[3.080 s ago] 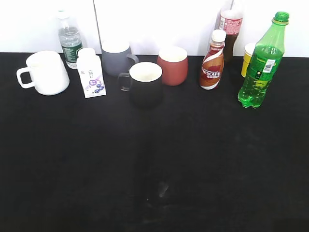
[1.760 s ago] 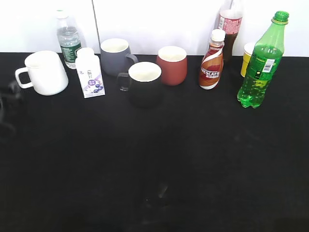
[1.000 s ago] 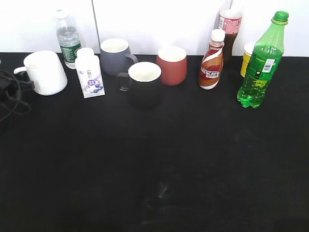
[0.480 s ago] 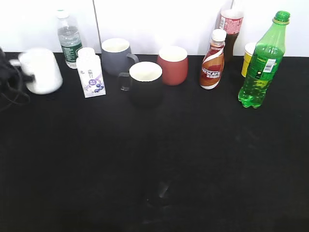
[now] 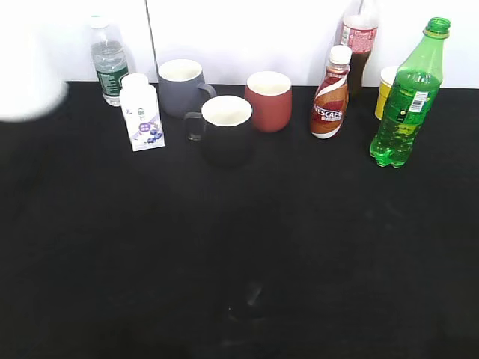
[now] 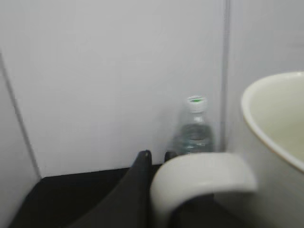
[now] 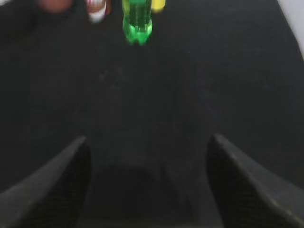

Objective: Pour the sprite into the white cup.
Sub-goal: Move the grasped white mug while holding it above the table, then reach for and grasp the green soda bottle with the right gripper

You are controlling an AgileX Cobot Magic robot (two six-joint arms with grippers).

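The white cup [image 5: 26, 81] is a blurred white shape at the far left of the exterior view, raised off the black table [image 5: 239, 247]. In the left wrist view the white cup [image 6: 280, 128] fills the right side. Its loop handle sits between the dark fingers of my left gripper [image 6: 157, 155], which is shut on it. The sprite [image 5: 408, 97], a tall green bottle with its cap on, stands upright at the far right. My right gripper [image 7: 149, 140] is open and empty above the table, with the sprite [image 7: 137, 21] far ahead of it.
Along the back stand a clear water bottle [image 5: 109, 63], a small white carton [image 5: 141, 112], a grey mug [image 5: 179, 86], a black mug [image 5: 224, 127], a red cup [image 5: 268, 99], a Nescafe bottle [image 5: 330, 93], a cola bottle [image 5: 356, 37] and a yellow cup [image 5: 385, 90].
My left gripper came in from the left and closed on the white cup's handle. The cup has risen from its spot and moved up and left. The sprite has not moved.
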